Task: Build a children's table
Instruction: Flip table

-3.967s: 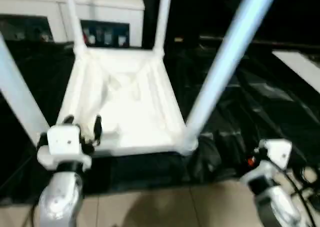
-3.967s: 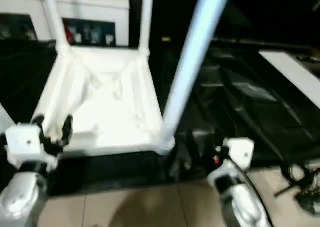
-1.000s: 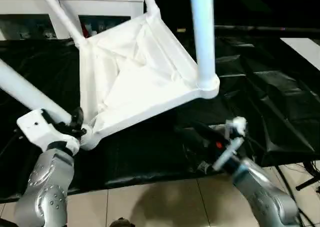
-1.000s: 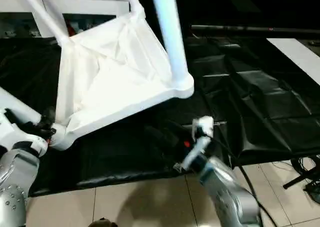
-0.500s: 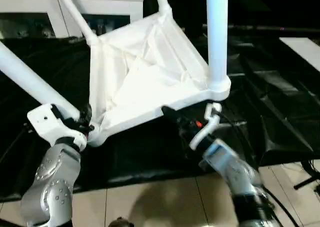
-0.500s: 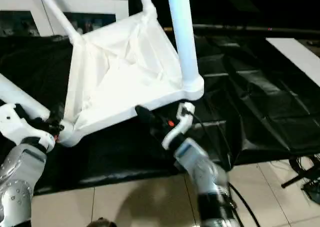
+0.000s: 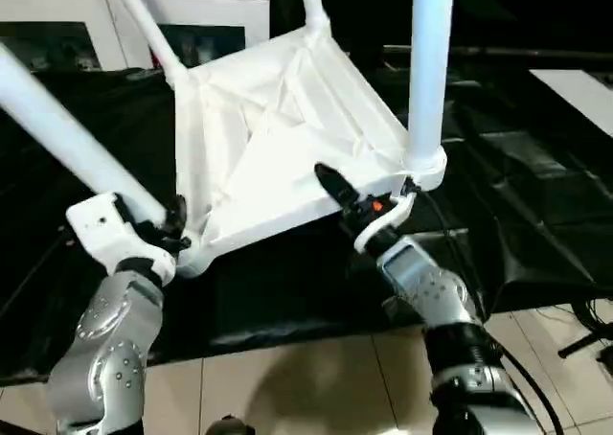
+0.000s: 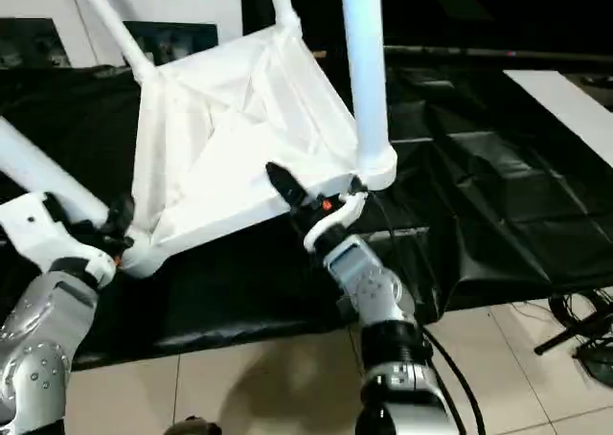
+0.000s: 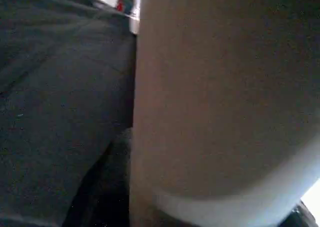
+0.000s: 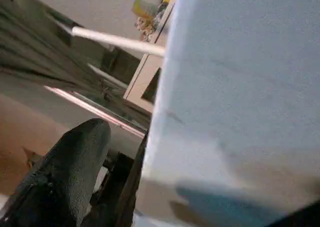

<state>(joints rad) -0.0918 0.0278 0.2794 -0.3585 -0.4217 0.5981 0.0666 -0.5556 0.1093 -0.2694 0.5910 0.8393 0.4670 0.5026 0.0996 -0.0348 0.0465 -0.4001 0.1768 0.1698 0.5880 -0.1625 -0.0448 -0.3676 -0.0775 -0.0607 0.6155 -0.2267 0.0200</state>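
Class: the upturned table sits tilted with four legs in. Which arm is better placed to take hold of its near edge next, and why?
Right: the right gripper is open at the tabletop edge; the left gripper holds a leg.

This looks like a lab or test room where a robot works. A big work table (image 7: 536, 215) is covered with a shiny black sheet that hangs down over its edge. Below it, along the bottom of the frame, is a floor (image 7: 287, 387) of pale, smooth tiles. At the upper left stands a white cabinet (image 7: 57, 4) with dark glass doors, and small colored things sit behind the glass. Black cables (image 7: 589, 334) lie on the floor at the lower right. A flat white board (image 7: 584, 90) rests on the black sheet at the upper right.
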